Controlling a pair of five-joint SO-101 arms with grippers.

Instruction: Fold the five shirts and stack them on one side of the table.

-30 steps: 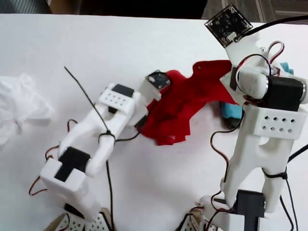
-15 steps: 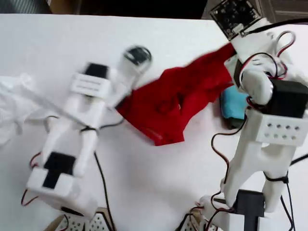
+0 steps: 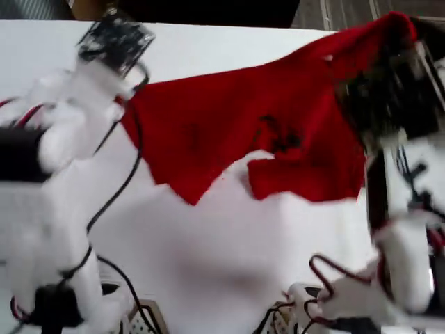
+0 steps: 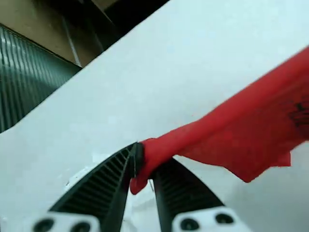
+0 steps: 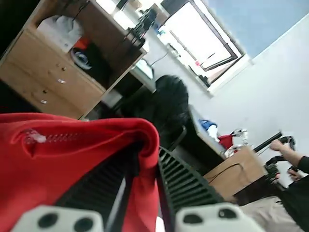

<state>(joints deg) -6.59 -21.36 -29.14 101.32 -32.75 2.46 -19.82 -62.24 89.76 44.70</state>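
Observation:
A red shirt [image 3: 278, 132] hangs spread in the air above the white table [image 3: 208, 243], stretched between both arms. My left gripper [image 4: 142, 166] is shut on one corner of the red shirt [image 4: 231, 135]; in the high view this corner is at the upper left by the left arm [image 3: 69, 139]. My right gripper [image 5: 145, 159] is shut on another edge of the red shirt [image 5: 58, 159], raised high at the upper right of the high view next to the right arm [image 3: 396, 104]. The cloth's lower edge droops in two flaps.
Cables [image 3: 118, 202] trail from the left arm down to the arm bases at the table's near edge. Beyond the table, the right wrist view takes in a room with wooden drawers [image 5: 43, 77] and a window.
Both arms have lifted and pulled apart, the left going left and up, the right up. The red shirt has risen off the table and is now stretched wide between them.

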